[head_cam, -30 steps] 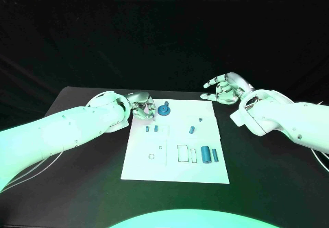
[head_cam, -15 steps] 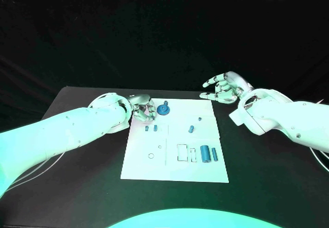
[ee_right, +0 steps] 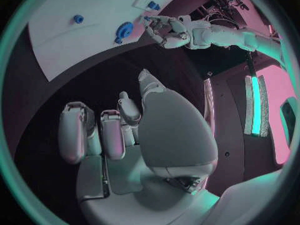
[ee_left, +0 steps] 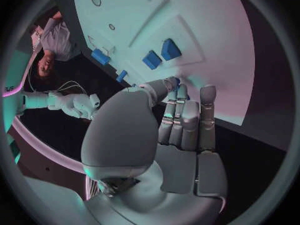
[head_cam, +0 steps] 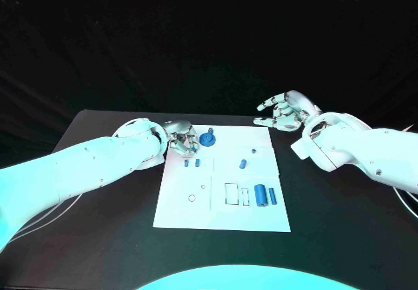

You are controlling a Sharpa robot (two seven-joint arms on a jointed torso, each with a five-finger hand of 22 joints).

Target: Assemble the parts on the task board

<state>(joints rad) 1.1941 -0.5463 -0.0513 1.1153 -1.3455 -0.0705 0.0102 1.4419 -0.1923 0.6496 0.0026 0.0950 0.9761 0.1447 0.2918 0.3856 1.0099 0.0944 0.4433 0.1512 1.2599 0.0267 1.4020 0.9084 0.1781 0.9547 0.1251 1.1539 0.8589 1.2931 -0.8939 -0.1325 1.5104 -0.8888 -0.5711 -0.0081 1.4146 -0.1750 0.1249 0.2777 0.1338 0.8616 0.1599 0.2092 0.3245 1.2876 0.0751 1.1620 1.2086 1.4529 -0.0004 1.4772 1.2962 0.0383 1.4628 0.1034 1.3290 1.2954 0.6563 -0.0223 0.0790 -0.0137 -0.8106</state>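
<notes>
Left hand [head_cam: 181, 140] sits at the far-left corner of the board [head_cam: 223, 211], fingers curled in close together; a small blue piece seems to sit at the fingertips [ee_left: 177, 83] in the wrist view, but whether it is held cannot be told. Right hand [head_cam: 286, 112] hovers over the black surface [head_cam: 104, 241] off the board's far-right corner, empty, fingers loosely apart and bent.

Board lies flat, mid-surface, long side running away from the robot. On it:
- blue gear [head_cam: 208, 140] near the far edge, just beside the left hand
- two small blue pegs [head_cam: 192, 162] side by side, left half
- one small peg [head_cam: 244, 164] right of centre, with a tinier blue bit [head_cam: 254, 151] beyond it
- two blue cylinders [head_cam: 266, 196] lying side by side near the right edge, next to outlined rectangular slots [head_cam: 232, 194]
- small ring outlines [head_cam: 191, 197] on the left half

Room behind is dark, black backdrop.
</notes>
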